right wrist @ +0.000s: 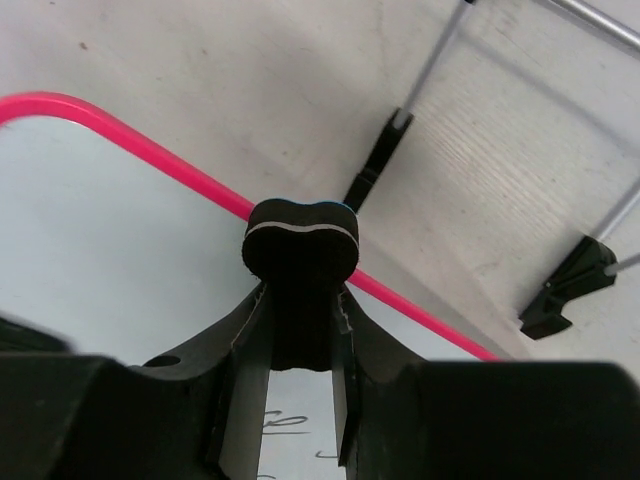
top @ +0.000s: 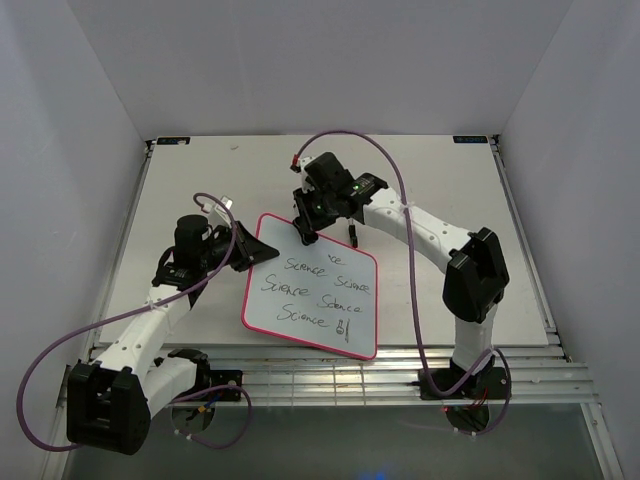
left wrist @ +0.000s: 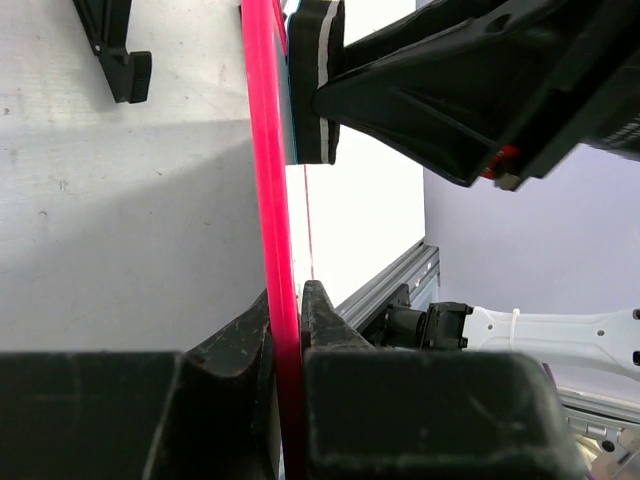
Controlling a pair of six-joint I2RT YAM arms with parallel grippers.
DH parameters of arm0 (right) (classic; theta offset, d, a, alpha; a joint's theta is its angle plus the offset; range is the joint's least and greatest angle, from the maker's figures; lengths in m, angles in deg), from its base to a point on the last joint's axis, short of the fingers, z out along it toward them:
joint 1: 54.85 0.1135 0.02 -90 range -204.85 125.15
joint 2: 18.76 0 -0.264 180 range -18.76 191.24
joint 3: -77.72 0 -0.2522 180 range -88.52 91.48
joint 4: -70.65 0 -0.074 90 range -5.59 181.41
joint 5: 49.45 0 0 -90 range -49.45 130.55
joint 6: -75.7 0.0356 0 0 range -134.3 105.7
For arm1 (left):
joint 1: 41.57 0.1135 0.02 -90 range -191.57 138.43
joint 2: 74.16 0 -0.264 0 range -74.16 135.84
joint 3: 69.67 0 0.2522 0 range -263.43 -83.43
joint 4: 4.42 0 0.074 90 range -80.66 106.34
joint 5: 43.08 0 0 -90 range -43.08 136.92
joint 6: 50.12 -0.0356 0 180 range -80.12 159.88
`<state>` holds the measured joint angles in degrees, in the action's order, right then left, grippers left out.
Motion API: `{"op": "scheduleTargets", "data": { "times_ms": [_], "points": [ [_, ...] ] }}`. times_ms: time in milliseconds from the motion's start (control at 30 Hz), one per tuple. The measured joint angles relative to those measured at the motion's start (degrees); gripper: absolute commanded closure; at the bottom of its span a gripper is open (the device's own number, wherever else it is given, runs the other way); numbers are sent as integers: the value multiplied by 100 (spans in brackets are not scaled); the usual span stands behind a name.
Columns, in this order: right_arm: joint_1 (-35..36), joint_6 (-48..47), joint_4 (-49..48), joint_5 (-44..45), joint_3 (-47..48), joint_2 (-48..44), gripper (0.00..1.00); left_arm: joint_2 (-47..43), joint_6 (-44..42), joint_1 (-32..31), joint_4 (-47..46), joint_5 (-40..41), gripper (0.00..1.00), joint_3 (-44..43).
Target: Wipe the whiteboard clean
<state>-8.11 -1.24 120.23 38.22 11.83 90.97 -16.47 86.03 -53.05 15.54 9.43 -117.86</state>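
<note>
The whiteboard point(top: 318, 300) with a pink-red frame lies tilted on the table's middle, black "Science" words across it. My left gripper point(top: 246, 252) is shut on its upper left edge; in the left wrist view the pink frame point(left wrist: 268, 200) runs up from between the shut jaws point(left wrist: 285, 312). My right gripper point(top: 306, 234) is shut on a small black bone-shaped eraser point(right wrist: 300, 245), which rests near the board's top edge point(right wrist: 130, 215), above the writing. The eraser point(left wrist: 312, 80) also shows edge-on against the board in the left wrist view.
The thin wire easel stand with black feet point(right wrist: 375, 170) lies on the table just beyond the board's top edge, one foot point(top: 352, 236) showing beside the right gripper. Aluminium rails point(top: 330, 372) run along the near edge. White walls enclose the table on three sides.
</note>
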Motion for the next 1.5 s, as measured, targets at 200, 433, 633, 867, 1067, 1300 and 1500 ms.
{"op": "scheduleTargets", "data": {
  "times_ms": [200, 433, 633, 867, 1067, 1300, 1500],
  "points": [
    [-107, -15, -721, 59, -1543, -883, 83, -17, 48, -79, -39, -83, 100, 15],
    [-175, 155, -1987, -402, -3954, -2476, 83, -92, 24, -197, -114, -299, 100, 125],
    [-212, 306, -2579, -546, -4218, -2472, 85, -184, 153, -168, -142, -181, 100, 214],
    [-636, 643, -3689, -704, -5075, -2590, 85, -205, 352, -164, -197, 175, 100, 275],
    [-1327, 837, -4242, -1106, -5954, -2809, 85, -205, 411, -177, -269, 245, 100, 291],
    [-1696, 837, -4164, -1384, -5759, -2435, 86, -203, 426, -153, -319, 304, 100, 291],
    [-1257, 531, -3101, -1038, -4763, -2111, 86, -186, 407, -66, -374, 254, 100, 286]
  ]
}}
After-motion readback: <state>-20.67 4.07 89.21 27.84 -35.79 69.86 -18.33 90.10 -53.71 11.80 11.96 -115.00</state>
